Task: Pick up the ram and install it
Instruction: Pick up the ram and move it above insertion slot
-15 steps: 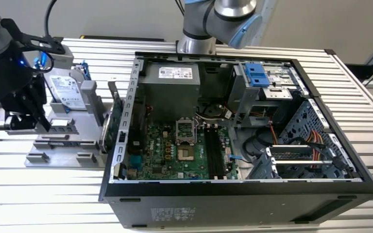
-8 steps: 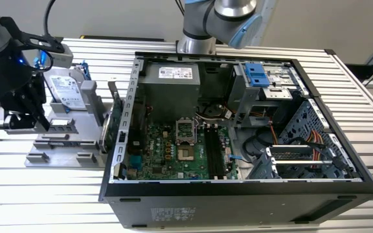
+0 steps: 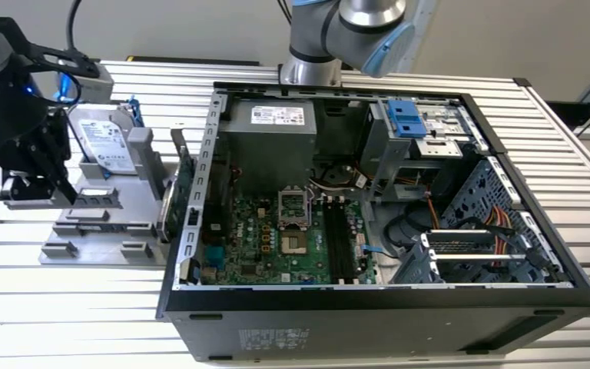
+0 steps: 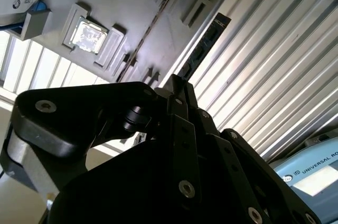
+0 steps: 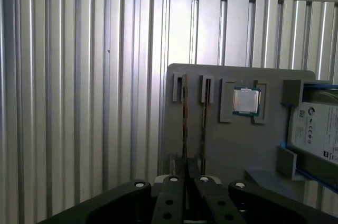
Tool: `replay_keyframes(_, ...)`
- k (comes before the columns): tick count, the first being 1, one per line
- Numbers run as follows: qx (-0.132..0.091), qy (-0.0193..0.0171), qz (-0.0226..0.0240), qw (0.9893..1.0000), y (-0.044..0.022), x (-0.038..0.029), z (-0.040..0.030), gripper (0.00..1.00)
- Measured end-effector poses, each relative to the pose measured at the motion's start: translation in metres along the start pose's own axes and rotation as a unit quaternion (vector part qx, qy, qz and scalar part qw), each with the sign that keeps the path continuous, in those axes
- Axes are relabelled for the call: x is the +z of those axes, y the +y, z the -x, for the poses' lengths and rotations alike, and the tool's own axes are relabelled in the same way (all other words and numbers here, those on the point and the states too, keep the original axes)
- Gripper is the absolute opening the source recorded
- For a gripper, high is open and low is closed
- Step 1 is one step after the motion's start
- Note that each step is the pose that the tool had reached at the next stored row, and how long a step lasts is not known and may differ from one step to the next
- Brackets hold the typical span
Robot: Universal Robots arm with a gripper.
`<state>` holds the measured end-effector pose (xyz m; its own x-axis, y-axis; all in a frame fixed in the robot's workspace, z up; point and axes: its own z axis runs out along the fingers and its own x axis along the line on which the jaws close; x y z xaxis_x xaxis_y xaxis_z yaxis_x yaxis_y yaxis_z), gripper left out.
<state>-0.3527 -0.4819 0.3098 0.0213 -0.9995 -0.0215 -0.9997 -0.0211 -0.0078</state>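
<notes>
The ram [image 4: 205,48] is a thin dark stick with black chips, seen nearly edge-on [image 5: 185,129]. It juts out from between my black fingers [image 4: 182,102]. My gripper [image 4: 177,89] is shut on its near end. In the exterior view the gripper [image 3: 58,191] hangs at the left, over the grey parts holder [image 3: 101,231] and away from the open computer case [image 3: 377,292]. In the first wrist view my gripper [image 5: 185,182] sits in line with one of the holder's two narrow slots [image 5: 179,87]. The motherboard's long memory slots [image 3: 341,242] lie inside the case.
A silver hard drive [image 3: 104,138] stands upright in the holder, and a square processor [image 5: 246,101] rests in its pocket. A green card [image 3: 184,196] stands between holder and case. Case walls, drive cage [image 3: 418,127] and cables [image 3: 479,223] crowd the board.
</notes>
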Motion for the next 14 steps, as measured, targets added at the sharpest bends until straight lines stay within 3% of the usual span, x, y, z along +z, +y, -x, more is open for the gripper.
replay_keyframes(14,0.000,0.0000,0.0000,1.0000,-0.0001,-0.0104,0.0002,0.00)
